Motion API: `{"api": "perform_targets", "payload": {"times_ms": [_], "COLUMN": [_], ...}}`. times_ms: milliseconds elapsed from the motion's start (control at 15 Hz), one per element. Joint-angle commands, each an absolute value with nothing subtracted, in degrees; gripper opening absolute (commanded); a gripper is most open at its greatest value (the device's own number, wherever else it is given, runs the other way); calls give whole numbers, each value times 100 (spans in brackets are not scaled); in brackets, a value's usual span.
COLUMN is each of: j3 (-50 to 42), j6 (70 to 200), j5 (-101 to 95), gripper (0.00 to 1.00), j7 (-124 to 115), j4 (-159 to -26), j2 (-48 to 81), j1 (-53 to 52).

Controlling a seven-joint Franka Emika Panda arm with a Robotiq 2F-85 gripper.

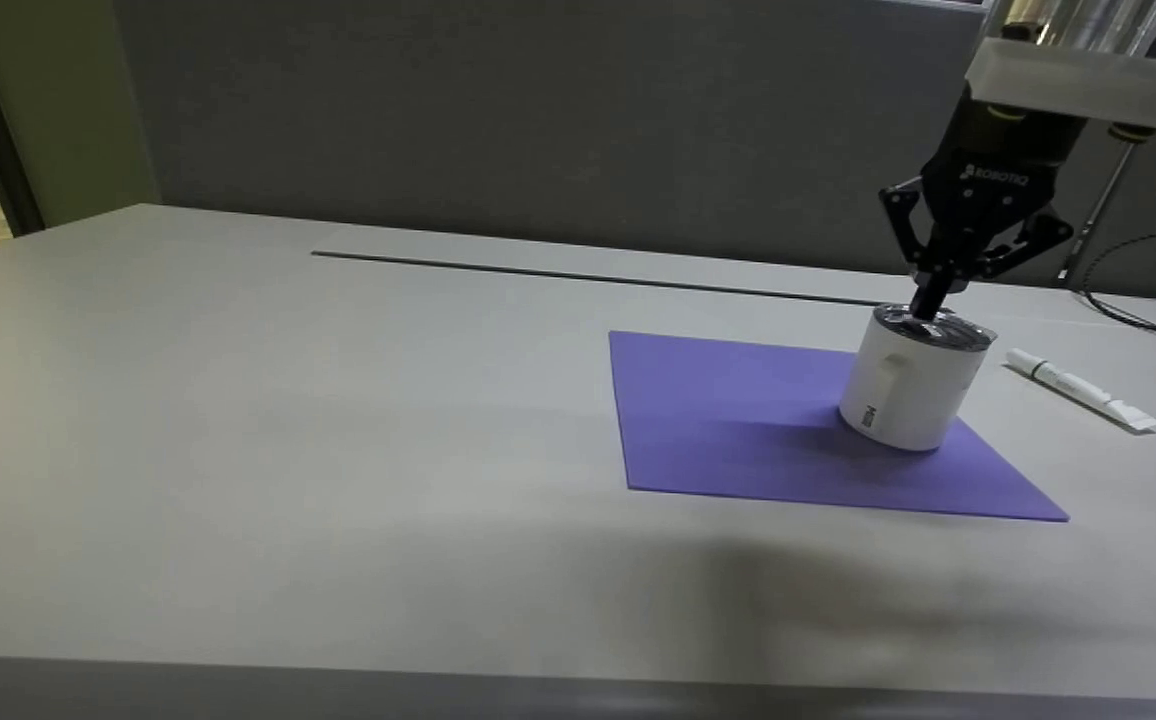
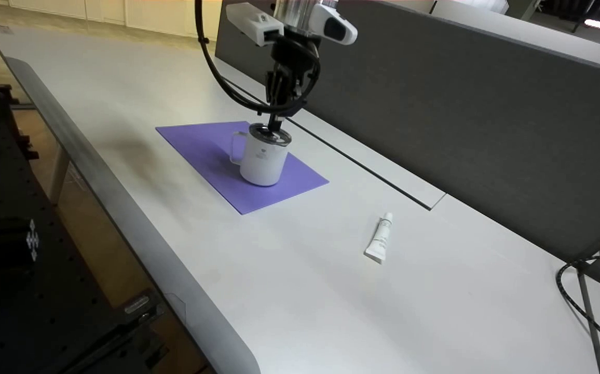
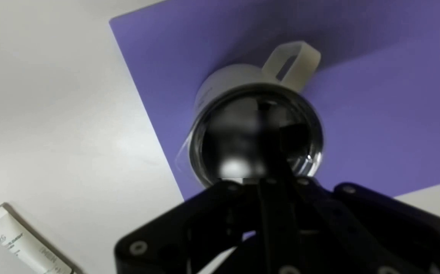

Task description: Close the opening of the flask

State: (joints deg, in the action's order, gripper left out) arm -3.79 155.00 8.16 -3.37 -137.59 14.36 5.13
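Note:
The flask is a squat white mug with a handle. It stands upright on the purple mat in both exterior views point(image 1: 908, 395) point(image 2: 262, 163) and in the wrist view point(image 3: 225, 76). Its opening, the round top with a dark, shiny, see-through lid on it, faces up point(image 1: 963, 335) point(image 2: 259, 135) point(image 3: 297, 102). My gripper point(image 1: 926, 305) points down with its fingers together, tips at the lid; it also shows in the other views point(image 2: 274, 123) point(image 3: 277, 171). The fingertips look to touch the lid. Whether a small lid part is between them is hidden. The handle point(image 3: 305, 62) points away from the gripper in the wrist view.
The purple mat point(image 1: 718, 430) lies flat under the flask. A white tube point(image 1: 1078, 388) lies on the table beside it, also in view point(image 2: 380, 240) and in the wrist view point(image 3: 26, 243). A dark partition point(image 1: 538, 120) stands along the table's back. A black cable point(image 2: 564, 291) lies near it.

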Motion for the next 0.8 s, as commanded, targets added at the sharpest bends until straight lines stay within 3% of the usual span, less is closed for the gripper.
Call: {"api": "perform_targets", "payload": {"times_ms": [0,67,133,200,733], "j3": [-316,-356,-390,-386,-432], "j6": [15179,15037,14805,14546,12487], "j5": [975,861,746,708,331], "gripper": [0,0,25,26,80], "j7": [-446,-490,-504,-448,-519], "j4": [-13354,-13223,-13090,-12957,-12055], "j2": [1203,1164,1112,1074,969], "j1": [517,476,455,462,454]}}
